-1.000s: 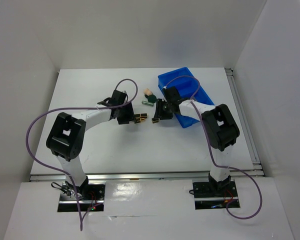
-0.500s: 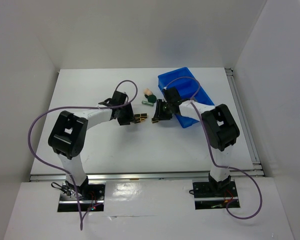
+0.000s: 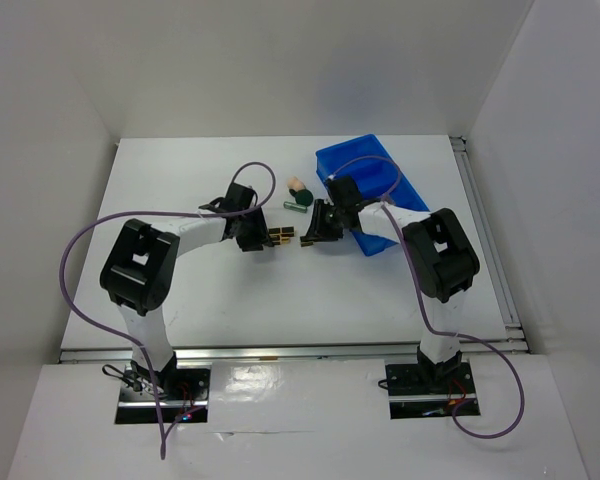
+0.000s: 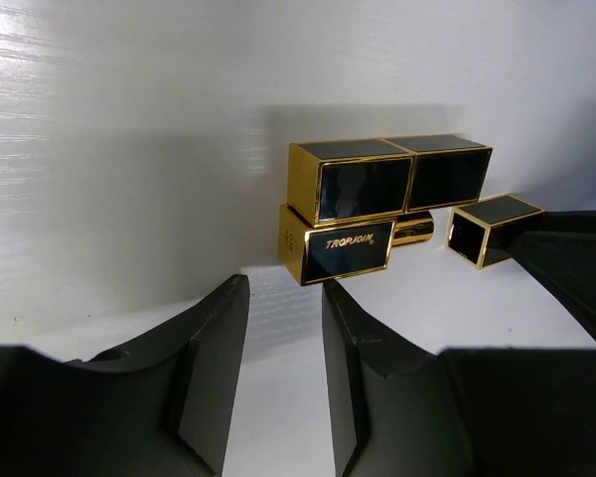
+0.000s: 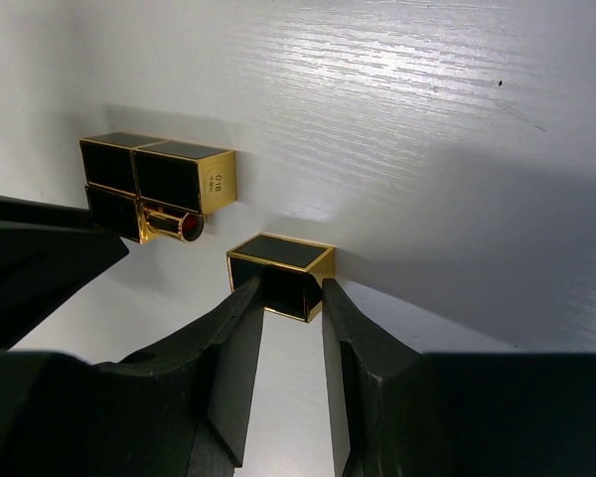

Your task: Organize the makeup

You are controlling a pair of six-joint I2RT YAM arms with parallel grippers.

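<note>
Two black-gold lipstick tubes point(image 3: 281, 237) lie side by side mid-table, one uncapped, with a gold inner tube showing point(image 4: 413, 231). They also show in the left wrist view point(image 4: 363, 204) and the right wrist view point(image 5: 159, 179). A loose black-gold cap point(image 3: 307, 241) lies just right of them. My left gripper point(image 4: 284, 290) is open by a narrow gap and empty, just short of the tubes. My right gripper point(image 5: 290, 288) has its tips at the cap point(image 5: 278, 260), jaws slightly apart; a grip does not show. A beige sponge point(image 3: 297, 185), a green tube point(image 3: 296, 208) and a round green piece point(image 3: 306, 199) lie behind.
A large blue plastic bin point(image 3: 375, 175) stands at the back right, under my right arm's forearm. Purple cables loop over both arms. White walls close in the table on the left, back and right.
My left gripper has crept slightly right toward the lipstick tubes. The right gripper has barely shifted. The loose cap has shifted slightly left toward the tubes; the other makeup lies about where it was.
</note>
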